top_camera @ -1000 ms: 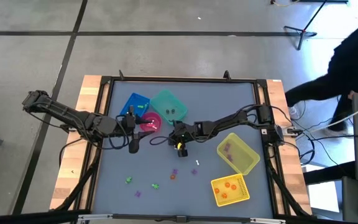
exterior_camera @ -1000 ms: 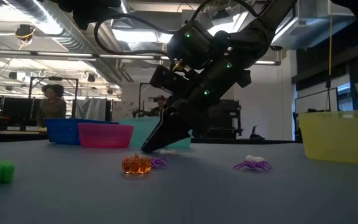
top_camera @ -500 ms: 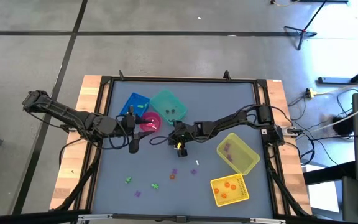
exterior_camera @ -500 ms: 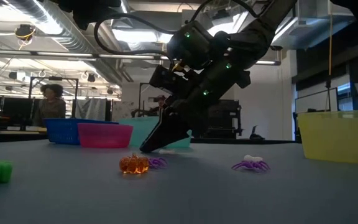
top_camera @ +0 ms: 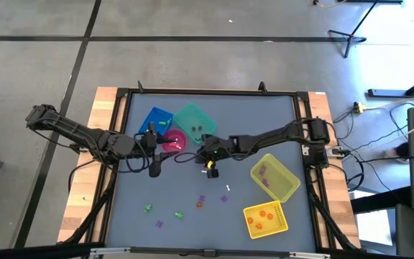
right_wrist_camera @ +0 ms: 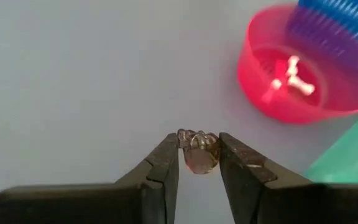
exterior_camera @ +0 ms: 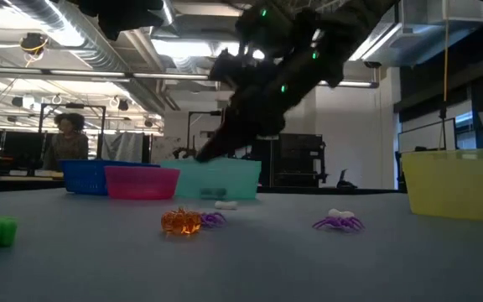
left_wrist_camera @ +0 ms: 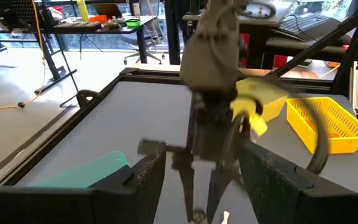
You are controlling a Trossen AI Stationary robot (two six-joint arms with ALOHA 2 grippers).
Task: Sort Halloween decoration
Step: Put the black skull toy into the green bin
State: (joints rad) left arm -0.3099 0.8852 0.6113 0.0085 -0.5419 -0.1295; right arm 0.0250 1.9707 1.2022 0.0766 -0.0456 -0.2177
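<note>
My right gripper [top_camera: 205,160] hangs above the table's middle, near the pink bin [top_camera: 172,140], shut on a small dark brownish trinket [right_wrist_camera: 197,154]. Loose Halloween decoration lies on the table toward the near edge: an orange trinket [exterior_camera: 181,221], purple ones [exterior_camera: 213,219] [exterior_camera: 339,222], green ones [top_camera: 149,208] [top_camera: 180,214] and a white one [exterior_camera: 220,205]. My left gripper [left_wrist_camera: 197,199] waits open at the left, beside the pink bin, pointing toward the right arm. My right gripper pinches the small dark trinket's two sides [right_wrist_camera: 186,155] between its two fingertips [right_wrist_camera: 166,158]. The fingers slant down from the table's right side. The trinket is lifted clear of the table.
A blue bin [top_camera: 155,119] and a teal bin [top_camera: 195,122] stand at the far left of centre next to the pink bin, which holds white pieces. Two yellow bins [top_camera: 275,176] [top_camera: 266,219] stand at the near right. A person [exterior_camera: 70,138] sits in the room beyond.
My right gripper has risen from the table with the dark trinket between its fingertips; the trinket is now lifted clear. A white trinket shows on the table where the fingers stood.
</note>
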